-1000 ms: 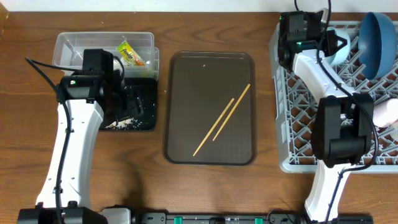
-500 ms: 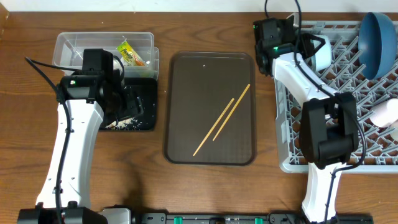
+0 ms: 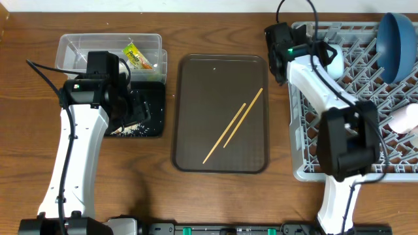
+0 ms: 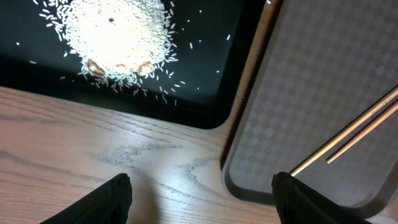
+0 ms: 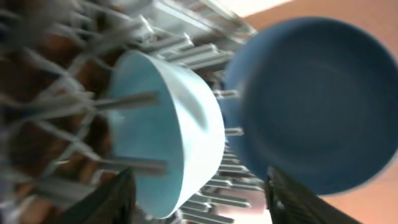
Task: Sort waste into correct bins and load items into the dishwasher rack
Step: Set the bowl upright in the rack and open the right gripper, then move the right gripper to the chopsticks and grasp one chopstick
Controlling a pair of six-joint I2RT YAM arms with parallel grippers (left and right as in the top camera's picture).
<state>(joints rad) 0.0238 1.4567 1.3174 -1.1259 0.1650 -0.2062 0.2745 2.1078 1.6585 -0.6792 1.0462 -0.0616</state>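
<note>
Light-blue bowl (image 5: 168, 124) in rack (image 3: 385, 91), right gripper (image 5: 202, 202) spread wide, empty; left gripper (image 4: 202, 199) spread, empty

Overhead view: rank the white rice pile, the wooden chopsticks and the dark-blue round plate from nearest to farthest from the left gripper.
1. White rice pile, in the black tray by the left gripper.
2. Wooden chopsticks, on the brown tray, mid-table.
3. Dark-blue round plate, in the grey rack, far right.

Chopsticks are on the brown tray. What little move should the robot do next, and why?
Probably swing the right tool toward the chopsticks on the brown tray. Its jaws stand open and empty, the light-blue bowl sits in the dishwasher rack, and the chopsticks lie outside the rack.
</note>
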